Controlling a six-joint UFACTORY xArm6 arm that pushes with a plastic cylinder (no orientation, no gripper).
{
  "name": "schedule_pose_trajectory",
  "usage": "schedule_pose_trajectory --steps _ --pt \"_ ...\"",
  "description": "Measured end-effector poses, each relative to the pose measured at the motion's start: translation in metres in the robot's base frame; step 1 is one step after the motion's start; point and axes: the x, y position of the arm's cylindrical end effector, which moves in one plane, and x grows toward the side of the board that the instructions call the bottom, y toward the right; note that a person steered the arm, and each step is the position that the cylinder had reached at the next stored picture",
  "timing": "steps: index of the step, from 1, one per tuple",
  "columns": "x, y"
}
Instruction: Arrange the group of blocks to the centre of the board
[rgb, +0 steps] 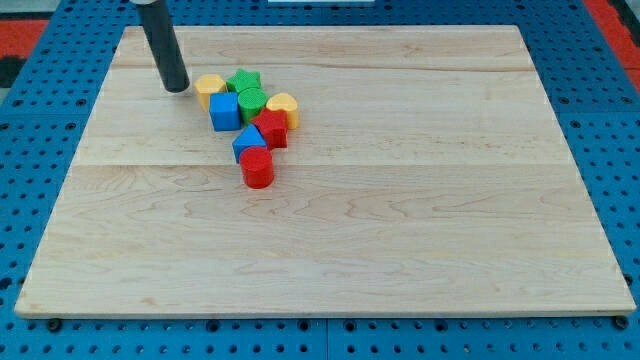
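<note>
two yellow (209, 90), green (243, 80), blue (224, 111), red blocks (257, 167); my tip (177, 89) gripless, left.

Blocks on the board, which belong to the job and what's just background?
Job:
yellow block
green star
green cylinder
yellow heart
blue cube
red block
blue block
red cylinder
my tip, left of them
board

Background:
blue pegboard

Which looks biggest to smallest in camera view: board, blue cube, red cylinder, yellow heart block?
1. board
2. blue cube
3. red cylinder, about level with the blue cube, and it is nearer the camera, so unsure
4. yellow heart block
</note>
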Motion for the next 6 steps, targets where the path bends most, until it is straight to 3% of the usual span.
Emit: schedule_pose_trajectory --steps 2,6 --pt "0.008 0.106" --pt "-0.006 0.107"
